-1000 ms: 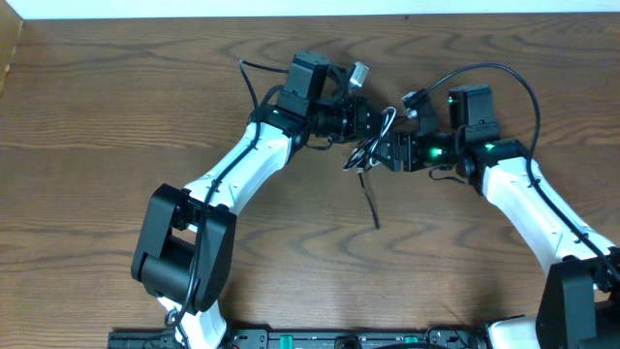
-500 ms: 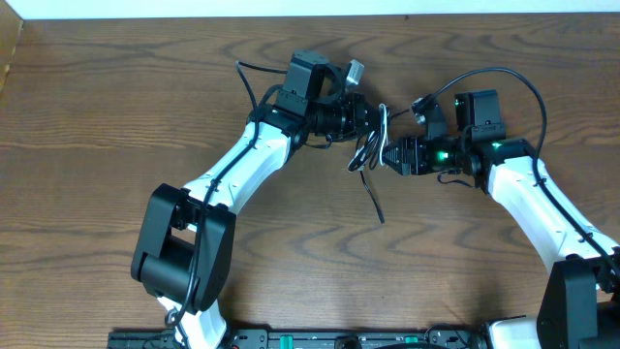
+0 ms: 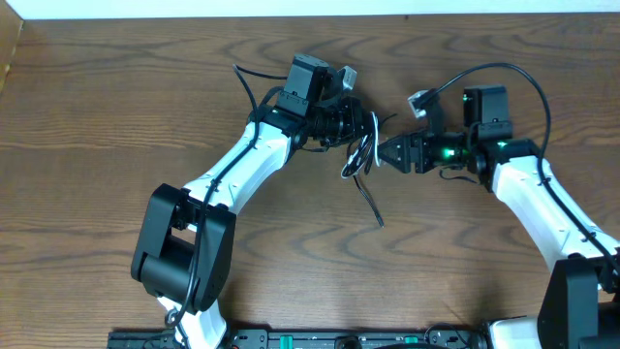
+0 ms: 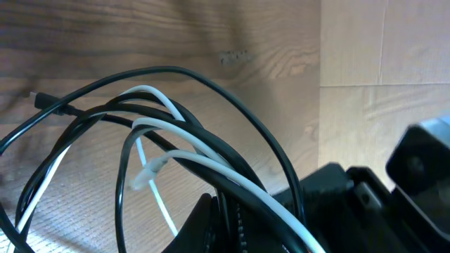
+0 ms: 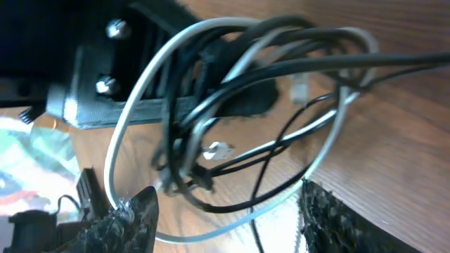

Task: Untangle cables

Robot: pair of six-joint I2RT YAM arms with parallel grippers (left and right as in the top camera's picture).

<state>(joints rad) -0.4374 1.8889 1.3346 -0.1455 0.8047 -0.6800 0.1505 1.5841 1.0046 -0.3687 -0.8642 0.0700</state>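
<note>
The black cable point(image 3: 369, 199) and the white cable point(image 3: 373, 138) hang in one tangled bundle of loops between my two grippers at the table's middle back. My left gripper point(image 3: 365, 126) is shut on the bundle; in the left wrist view its fingers point(image 4: 221, 211) pinch black point(image 4: 232, 98) and white point(image 4: 190, 137) strands. A black tail trails down onto the table. My right gripper point(image 3: 381, 152) sits just right of the bundle. In the right wrist view its jaws point(image 5: 225, 225) are wide apart, with a white loop point(image 5: 130, 119) and black strands point(image 5: 394, 63) in front of them.
The wooden table point(image 3: 116, 116) spreads all round. The arms' own thick black wires arch above the right wrist point(image 3: 504, 70) and beside the left wrist point(image 3: 247, 78). The table's back edge meets a white wall strip point(image 3: 291, 8).
My right gripper has barely moved and is still just right of the bundle. My left gripper has pulled slightly left with the cables, and the loops have shifted with it.
</note>
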